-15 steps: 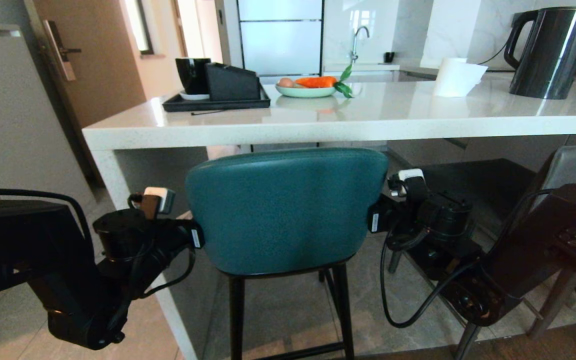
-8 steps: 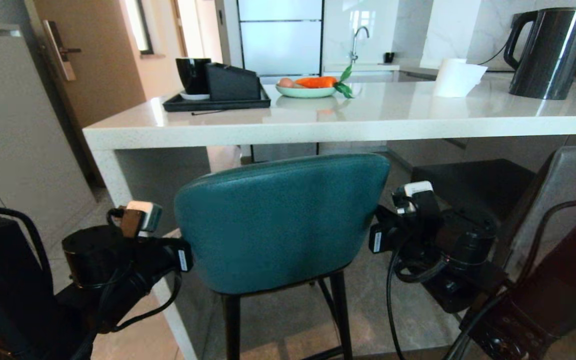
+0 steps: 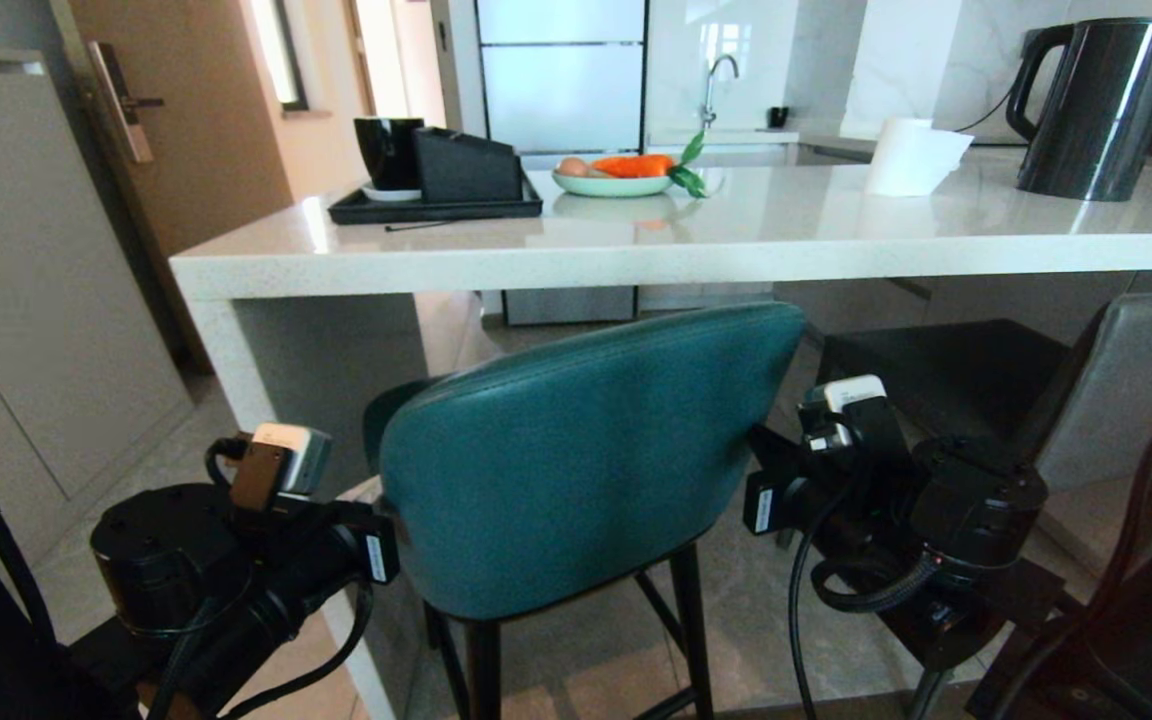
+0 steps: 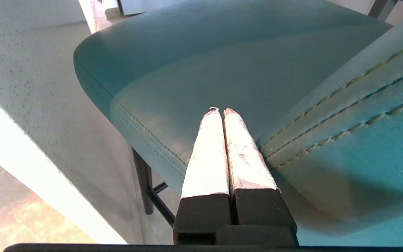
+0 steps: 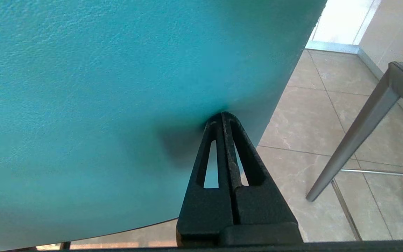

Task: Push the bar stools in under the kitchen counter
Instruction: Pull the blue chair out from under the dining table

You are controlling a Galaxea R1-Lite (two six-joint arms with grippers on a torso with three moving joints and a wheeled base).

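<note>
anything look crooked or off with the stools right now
Yes: the teal stool sits skewed, its back slanting instead of squaring with the counter edge. The left gripper and right gripper, both shut, flank the back. The grey stool looks normal.

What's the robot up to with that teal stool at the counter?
The robot has the teal stool between its two arms in front of the kitchen counter. The left gripper is shut and sits beside the backrest over the seat's edge; the right gripper is shut with its tip against the back of the backrest. The stool stands turned at an angle, its back short of the counter edge, so it isn't pushed in. The grey stool waits to the right.
</note>
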